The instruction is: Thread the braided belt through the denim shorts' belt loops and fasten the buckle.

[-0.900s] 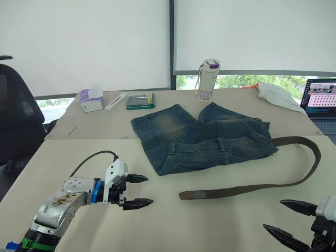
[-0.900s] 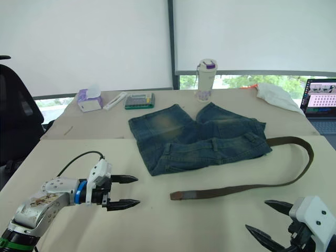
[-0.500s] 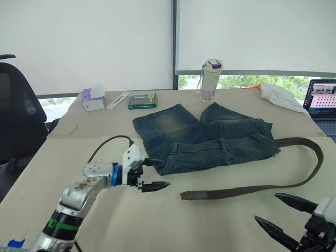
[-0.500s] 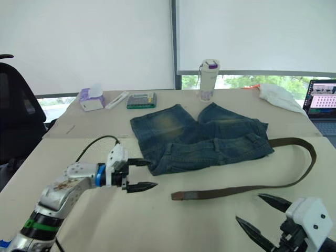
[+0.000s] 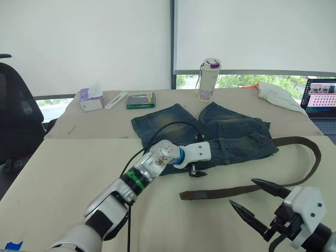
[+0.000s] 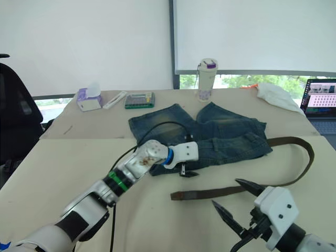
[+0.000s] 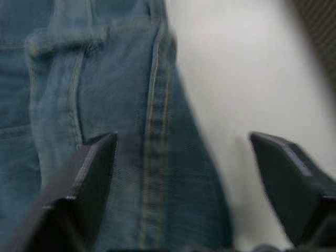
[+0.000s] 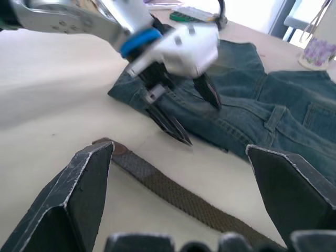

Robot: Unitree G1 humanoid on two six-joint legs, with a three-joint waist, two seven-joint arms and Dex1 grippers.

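Note:
The denim shorts (image 5: 210, 131) lie flat mid-table, waistband toward me. My left gripper (image 5: 195, 170) is open and points down at the waistband's near left edge; in the left wrist view its fingers (image 7: 89, 173) straddle the stitched hem. A belt loop (image 8: 274, 118) stands on the waistband. The braided belt (image 5: 236, 189) runs from its free end (image 5: 182, 195) along the table, curves right and returns to the shorts' right side. The buckle is hidden. My right gripper (image 5: 254, 202) is open, hovering just in front of the belt's straight stretch.
Along the far table stand a white bottle (image 5: 208, 80), a tissue box (image 5: 91, 100), a green box (image 5: 140, 100) and a white cloth (image 5: 275, 94). A laptop (image 5: 320, 100) sits at the far right. A black chair (image 5: 16, 121) is on the left.
My left arm has reached forward and right from the bare table to the shorts' waistband edge, fingers now pointing down. The right gripper has risen and moved left toward the belt.

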